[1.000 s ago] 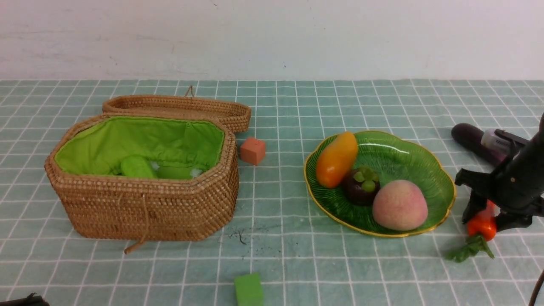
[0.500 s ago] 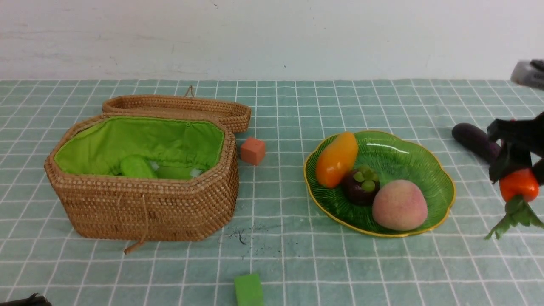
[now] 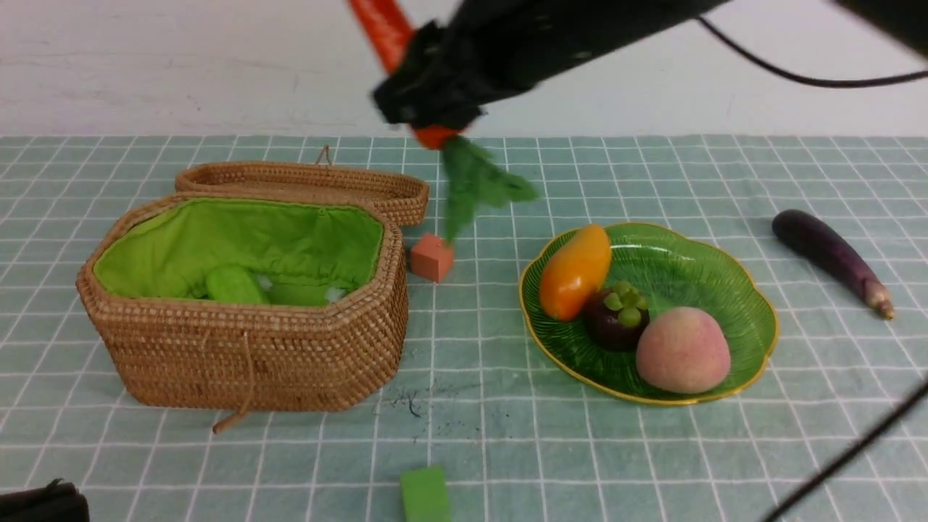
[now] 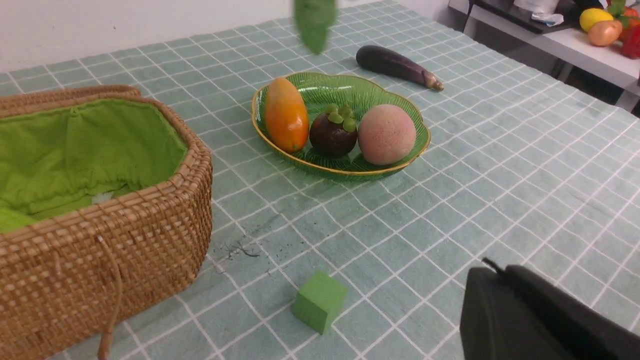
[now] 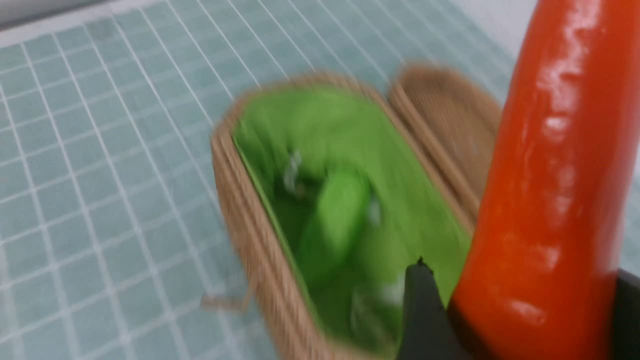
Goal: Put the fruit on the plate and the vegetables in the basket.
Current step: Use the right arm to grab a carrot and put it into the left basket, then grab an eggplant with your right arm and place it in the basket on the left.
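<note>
The right gripper [image 3: 428, 94] hangs high over the worktop [image 3: 478, 435], between the basket [image 3: 254, 348] and the plate [image 3: 696, 268], towards the far side. It is pinching the carrot [image 3: 380, 29], which is tilted with its leaves dangling above the orange cube [image 3: 431, 257]. The basket stands open at the left with the gourd [image 3: 232, 284] lying inside. On the plate, the mango [image 3: 575, 272], mangosteen [image 3: 616, 317] and peach [image 3: 683, 349] sit touching in a row. The eggplant [image 3: 830, 255] lies on the cloth to the right of the plate. The left gripper [image 4: 530, 315] is held up at the near left, pressed together and empty, with the green cube [image 3: 424, 494] on the near edge.
</note>
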